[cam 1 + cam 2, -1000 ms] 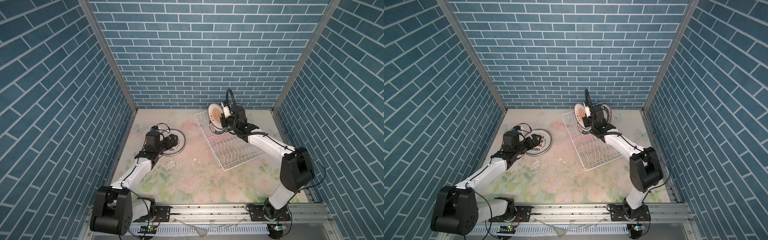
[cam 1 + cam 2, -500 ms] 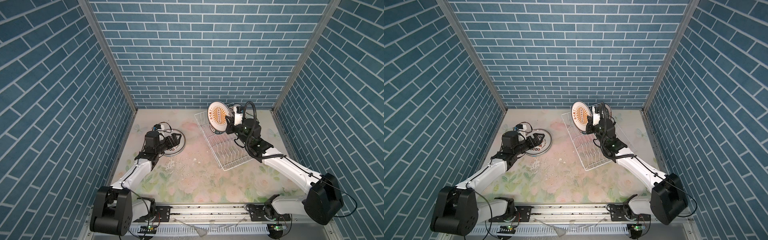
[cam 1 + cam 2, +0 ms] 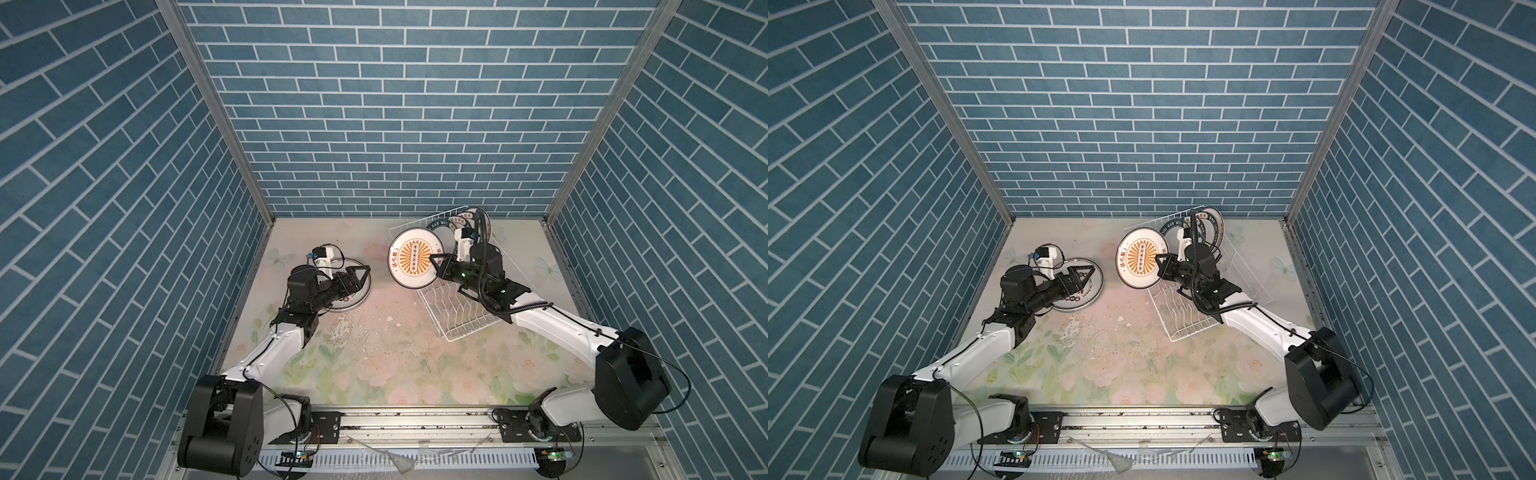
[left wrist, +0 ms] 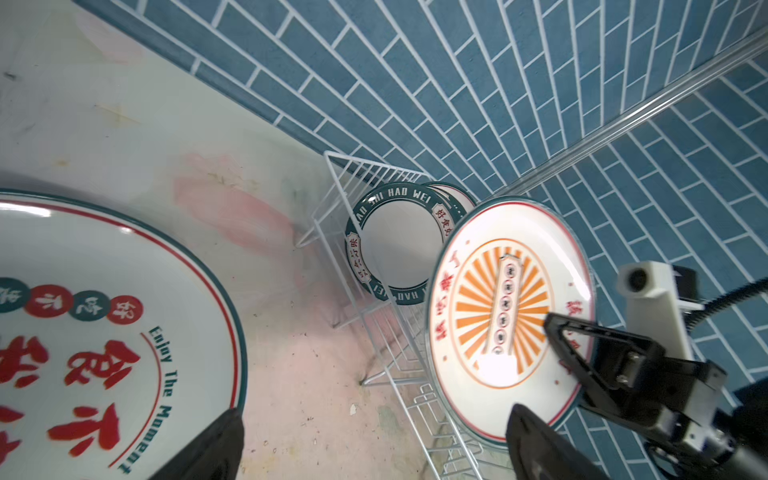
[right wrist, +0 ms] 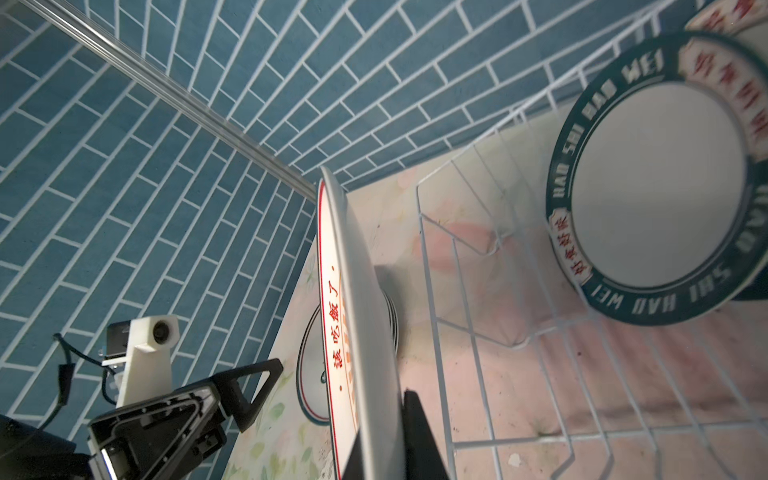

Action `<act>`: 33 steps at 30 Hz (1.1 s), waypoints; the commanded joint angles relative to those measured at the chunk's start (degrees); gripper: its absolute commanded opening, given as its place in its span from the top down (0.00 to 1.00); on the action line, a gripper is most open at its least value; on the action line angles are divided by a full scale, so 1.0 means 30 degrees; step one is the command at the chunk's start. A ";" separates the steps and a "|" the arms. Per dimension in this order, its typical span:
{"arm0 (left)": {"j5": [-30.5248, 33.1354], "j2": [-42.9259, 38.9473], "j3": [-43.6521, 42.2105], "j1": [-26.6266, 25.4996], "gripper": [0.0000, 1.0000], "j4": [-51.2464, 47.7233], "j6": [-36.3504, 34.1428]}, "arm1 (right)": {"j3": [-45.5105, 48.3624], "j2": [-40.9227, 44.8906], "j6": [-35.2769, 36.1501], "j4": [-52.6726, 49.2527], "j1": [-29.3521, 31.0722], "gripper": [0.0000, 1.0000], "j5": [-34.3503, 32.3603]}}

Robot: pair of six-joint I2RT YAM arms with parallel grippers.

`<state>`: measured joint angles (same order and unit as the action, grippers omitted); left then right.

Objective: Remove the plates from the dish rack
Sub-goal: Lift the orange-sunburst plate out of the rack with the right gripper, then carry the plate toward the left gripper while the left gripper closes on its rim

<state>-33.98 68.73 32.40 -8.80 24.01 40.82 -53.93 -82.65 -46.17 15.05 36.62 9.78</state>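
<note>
Over the left edge of the dish rack (image 3: pixel 465 328), the right gripper (image 3: pixel 434 266) pinches the sunburst plate (image 3: pixel 409 257) upright, its face toward the spread left gripper (image 3: pixel 360 280) nearby on the left.

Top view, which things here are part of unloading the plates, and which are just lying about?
Part of the job: dish rack; sunburst plate in the right gripper; green-rimmed plates in the rack; red-lettered plate flat under the open left gripper.
Lying about: white chips; floral table cover.
</note>
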 commanded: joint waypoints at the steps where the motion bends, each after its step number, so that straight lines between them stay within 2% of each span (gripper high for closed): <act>1: -0.0880 0.0126 0.0025 -0.0275 0.01 0.1130 0.0428 | -0.0528 -0.0781 -0.2775 0.2159 0.0271 1.00 0.2311; 9: -0.1241 0.1482 0.0448 -0.0261 0.04 0.1184 0.0836 | -0.0890 -0.2503 -0.4764 0.4526 0.1144 1.00 0.4053; 16: -0.2025 0.2460 0.0577 -0.0261 0.15 0.2314 0.1520 | -0.0751 -0.3024 -0.5732 0.5799 0.1559 1.00 0.5015; 26: -0.3869 0.3982 0.0539 -0.0261 0.61 0.5621 0.3296 | -0.1320 -0.3860 -0.5126 0.5667 0.1595 0.99 0.6037; 33: -0.4534 0.4539 0.0558 -0.0283 0.89 0.6674 0.3972 | -0.2048 -0.4246 -0.4139 0.5034 0.1596 0.78 0.6408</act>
<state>-45.39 81.76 33.34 -8.93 41.65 52.95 -55.42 -95.85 -60.51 26.98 40.53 26.41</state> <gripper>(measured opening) 0.126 0.213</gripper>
